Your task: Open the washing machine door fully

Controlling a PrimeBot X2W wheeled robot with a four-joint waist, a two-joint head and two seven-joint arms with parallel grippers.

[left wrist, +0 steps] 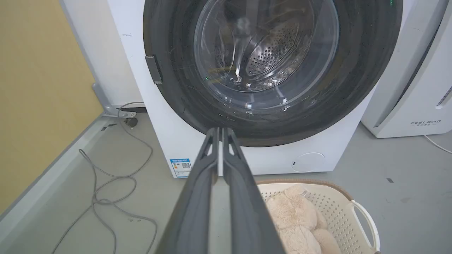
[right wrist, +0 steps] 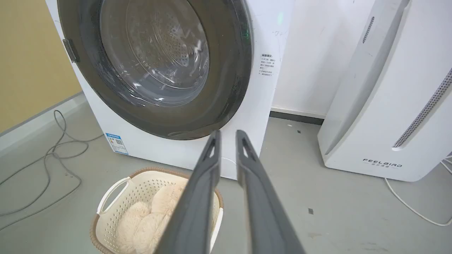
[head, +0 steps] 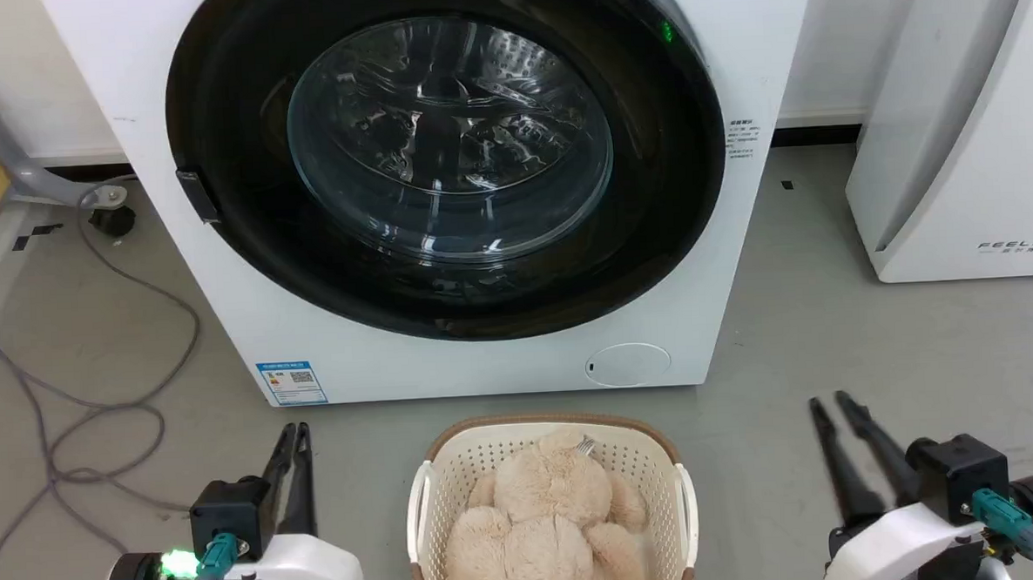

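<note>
Head view. The washing machine [head: 502,360] is standing on the grey floor, straight ahead. The washing machine door [head: 449,153] is sitting shut, flush against the white front. Its glossy black ring and glass bowl are facing squarely out toward the basket [head: 423,503]. The door is round, so no long axis is showing. A small dark tab [head: 197,195] is sitting on its left rim. The basket is resting just in front of the washer, with a beige plush toy [head: 552,515] lying in it. The left hand [head: 297,430] is hovering at lower left, fingers pressed together, grasping nothing and pointing at the washer's lower left corner. The right hand [head: 826,400] is hovering at lower right, fingers slightly parted and empty, well apart from the door. A grey cable [head: 51,415] is looping over the floor on the left.

Left wrist view. The clenched fingers of the left hand [left wrist: 220,131] are aiming up at the door's [left wrist: 268,56] lower rim, short of touching it. The door is lying closed and the steel drum is showing through the glass. The tab [left wrist: 154,69] is showing on the rim's left edge.

Right wrist view. The right hand [right wrist: 228,134] is pointing toward the washer's lower right corner, with a narrow gap showing between its fingers. The door [right wrist: 155,60] is lying closed and seen at a slant. A white slanted appliance [right wrist: 388,106] is standing to the washer's right.
</note>
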